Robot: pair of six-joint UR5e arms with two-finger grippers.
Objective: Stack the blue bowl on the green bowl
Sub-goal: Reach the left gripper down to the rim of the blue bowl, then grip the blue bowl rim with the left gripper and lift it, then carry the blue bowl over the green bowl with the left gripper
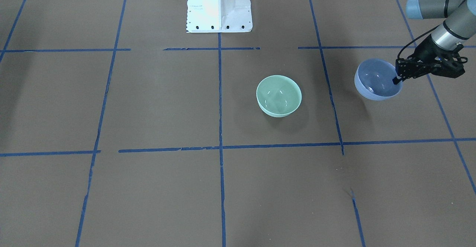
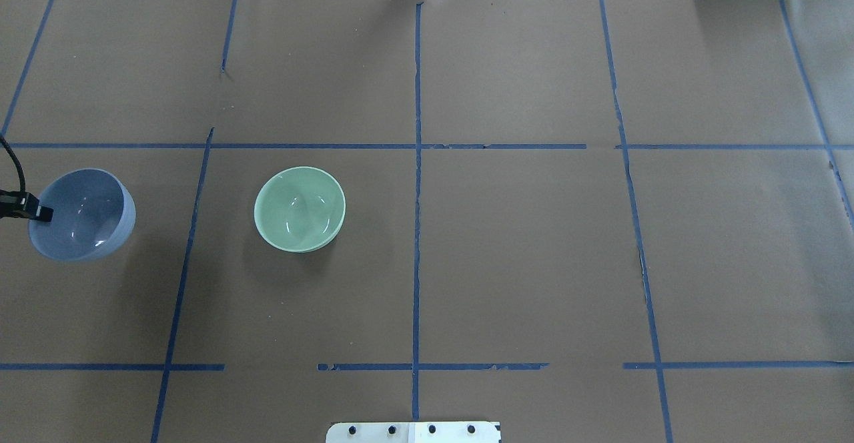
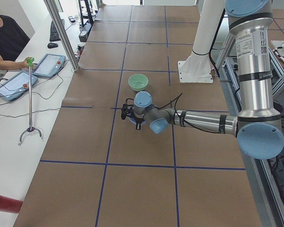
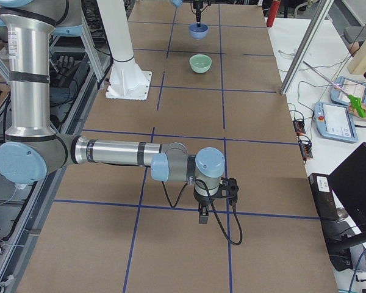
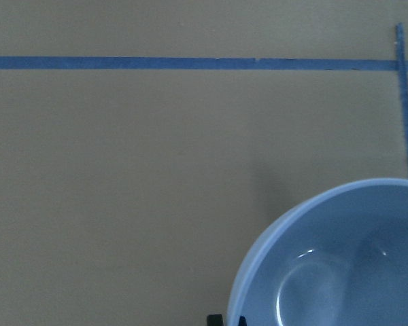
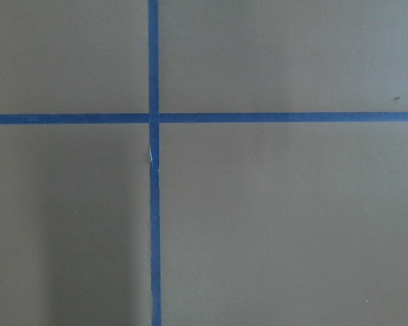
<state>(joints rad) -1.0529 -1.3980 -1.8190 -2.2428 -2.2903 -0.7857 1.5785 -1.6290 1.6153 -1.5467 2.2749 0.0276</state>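
The blue bowl (image 1: 375, 81) hangs a little above the table at the robot's far left, slightly tilted. My left gripper (image 1: 398, 79) is shut on its rim, one finger inside and one outside. The bowl also shows in the overhead view (image 2: 83, 215) and fills the lower right of the left wrist view (image 5: 340, 261). The green bowl (image 1: 279, 95) stands upright and empty on the table, about a bowl's width and a half from the blue one, nearer the centre (image 2: 299, 209). My right gripper (image 4: 202, 215) shows only in the exterior right view, far from both bowls; I cannot tell its state.
Brown paper with blue tape lines (image 2: 417, 163) covers the table. The robot's white base (image 1: 219, 7) stands at the table's middle edge. An operator with tablets (image 3: 42, 66) sits beyond the far side.
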